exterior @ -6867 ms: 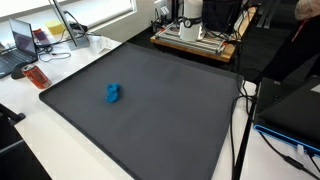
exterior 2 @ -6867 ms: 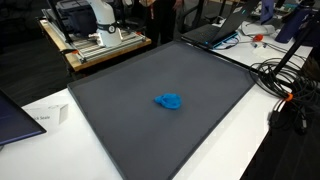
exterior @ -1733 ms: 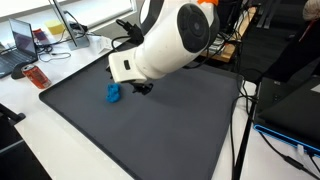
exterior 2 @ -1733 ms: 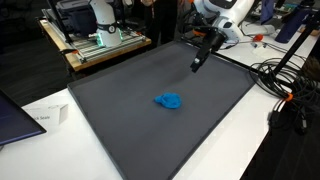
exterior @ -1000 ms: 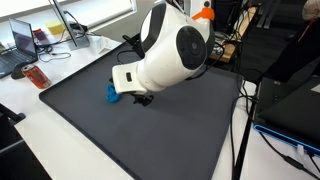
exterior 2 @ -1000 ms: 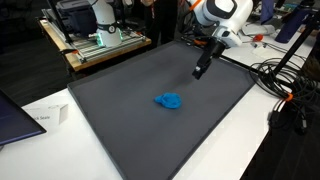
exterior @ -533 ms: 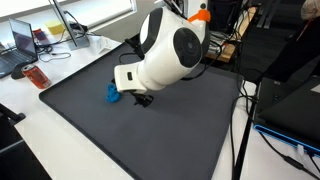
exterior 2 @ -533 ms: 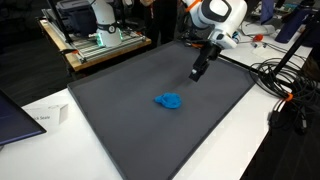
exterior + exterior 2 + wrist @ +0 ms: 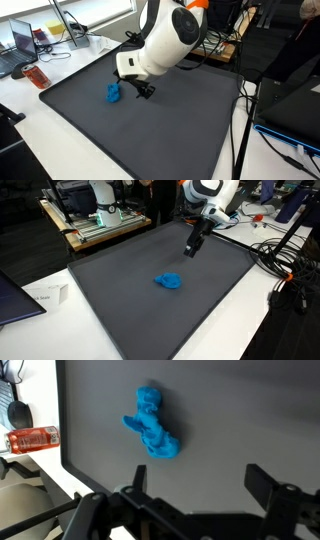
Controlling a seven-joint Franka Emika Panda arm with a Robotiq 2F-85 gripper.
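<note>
A small blue toy-like object [image 9: 113, 93] lies on the dark grey mat [image 9: 170, 130]; it also shows in an exterior view [image 9: 170, 281] and in the wrist view [image 9: 152, 426]. My gripper [image 9: 190, 250] hangs above the mat, apart from the blue object and touching nothing. In the wrist view its two dark fingers [image 9: 198, 482] stand wide apart with only bare mat between them. The gripper is open and empty. In an exterior view the gripper [image 9: 145, 91] sits under the big white arm, just beside the blue object.
A red bottle-like item [image 9: 36, 76] and a laptop [image 9: 22, 42] lie on the white table past the mat's edge. A metal frame rig [image 9: 100, 220] stands behind the mat. Cables [image 9: 285, 265] trail along one side. A white card [image 9: 45, 298] lies near the mat's corner.
The arm came into view over the mat and has swung across it; in the last half second the gripper shifted slightly farther from the blue object, staying open.
</note>
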